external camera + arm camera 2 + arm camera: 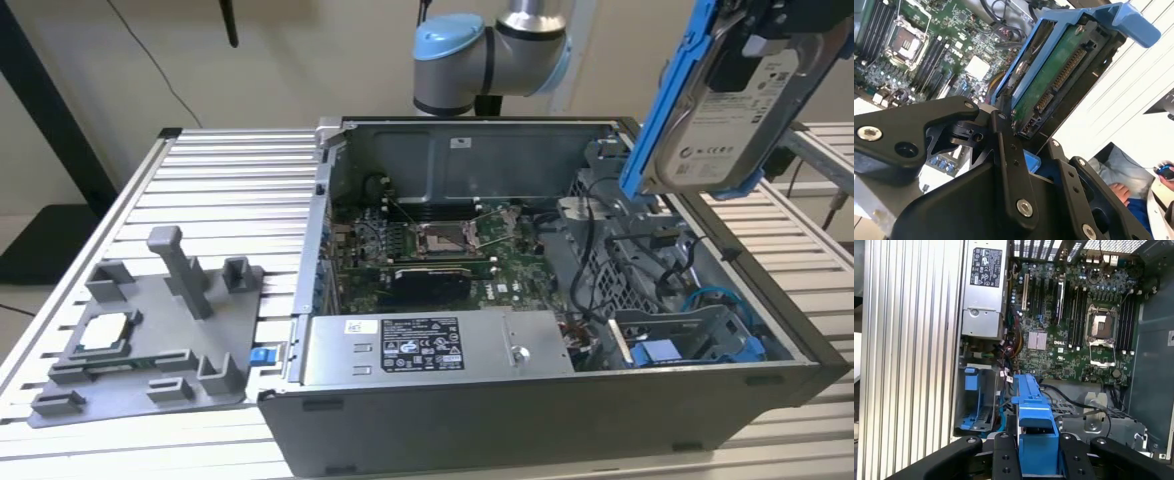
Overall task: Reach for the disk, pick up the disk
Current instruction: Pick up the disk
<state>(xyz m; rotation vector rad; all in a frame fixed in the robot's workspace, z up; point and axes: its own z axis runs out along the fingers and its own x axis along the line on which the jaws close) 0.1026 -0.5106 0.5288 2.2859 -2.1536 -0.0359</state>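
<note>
While my gripper (1038, 460) has its jaws clamped on the disk (721, 110), I see its white printed label facing out above the open computer case (534, 420).

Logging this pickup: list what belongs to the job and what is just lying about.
Job:
- disk, lifted above the open computer case
- gripper, shut on the disk's blue bracket

Lying about:
- grey fixture tray holding a small silver chip
- power supply
- motherboard

open computer case (534, 420) on slatted table (227, 190), fixture tray (147, 340) beside it on the exterior view's left, disk (727, 110) held by gripper (774, 40) above case's right side, motherboard (427, 250) inside case
</note>
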